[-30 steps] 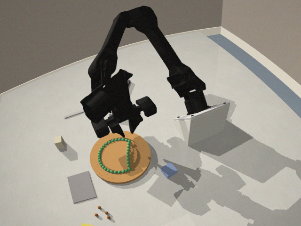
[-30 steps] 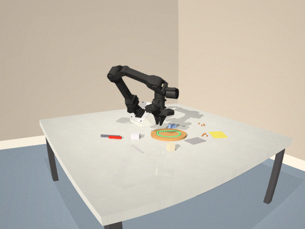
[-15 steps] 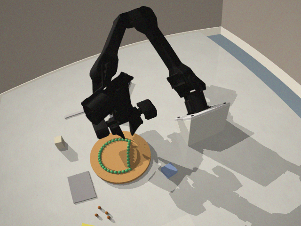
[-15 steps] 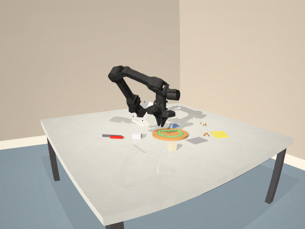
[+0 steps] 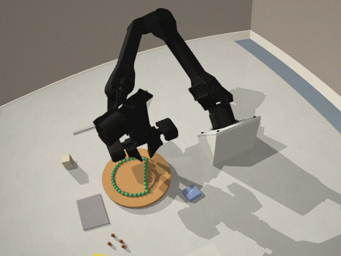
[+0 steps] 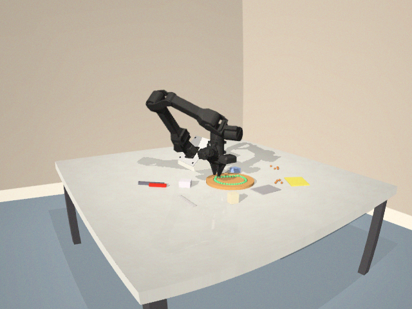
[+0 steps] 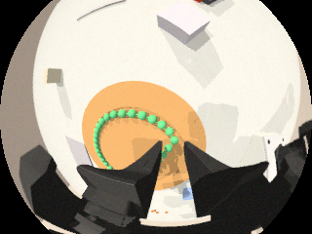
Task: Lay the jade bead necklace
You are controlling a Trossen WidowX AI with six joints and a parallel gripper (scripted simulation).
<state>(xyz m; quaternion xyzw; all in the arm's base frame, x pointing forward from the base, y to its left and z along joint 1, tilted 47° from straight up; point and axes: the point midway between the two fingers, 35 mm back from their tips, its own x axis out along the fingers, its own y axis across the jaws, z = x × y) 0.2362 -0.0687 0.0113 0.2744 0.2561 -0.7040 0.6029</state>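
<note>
The round bead board (image 5: 106, 178) (image 6: 229, 187) (image 7: 141, 93) lies flat on the table. The jade bead necklace (image 5: 112, 176) (image 6: 246, 179) (image 7: 132, 113) rests on it. In the top view its left part curves along the groove, while its right side runs as a straight line inside the groove's bare right arc, with a corner at each end. My gripper (image 5: 146, 159) (image 6: 217, 175) (image 7: 174, 141) is partly open and points down at the corner nearest the arm. The fingertips stand apart on either side of the corner beads in the wrist view; their exact height over the beads is unclear.
A blue block (image 5: 192, 193) (image 6: 234, 170) lies beside the board. A beige block (image 5: 67, 161) (image 6: 233, 197), a grey plate (image 5: 92, 212) (image 6: 266, 189) and a white block (image 6: 185, 183) (image 7: 182, 21) stand around it. Small orange balls (image 5: 120, 241) and a yellow square (image 6: 297, 181) lie farther off.
</note>
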